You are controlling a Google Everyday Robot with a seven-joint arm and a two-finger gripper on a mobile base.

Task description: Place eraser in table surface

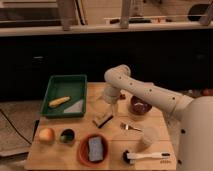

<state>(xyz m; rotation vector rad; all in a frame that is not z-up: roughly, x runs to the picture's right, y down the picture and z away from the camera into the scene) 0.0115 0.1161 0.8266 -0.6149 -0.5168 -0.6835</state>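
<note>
The eraser, a small tan block with a dark underside, lies on the light wooden table surface near its middle, just right of the green tray. My gripper hangs at the end of the white arm, just above and slightly right of the eraser. I cannot tell whether it touches the eraser.
A green tray at the back left holds a yellow banana-like item. An apple and a dark cup stand front left. A red bowl holds a blue-grey sponge. A fork, clear cup, brush and dark red bowl are on the right.
</note>
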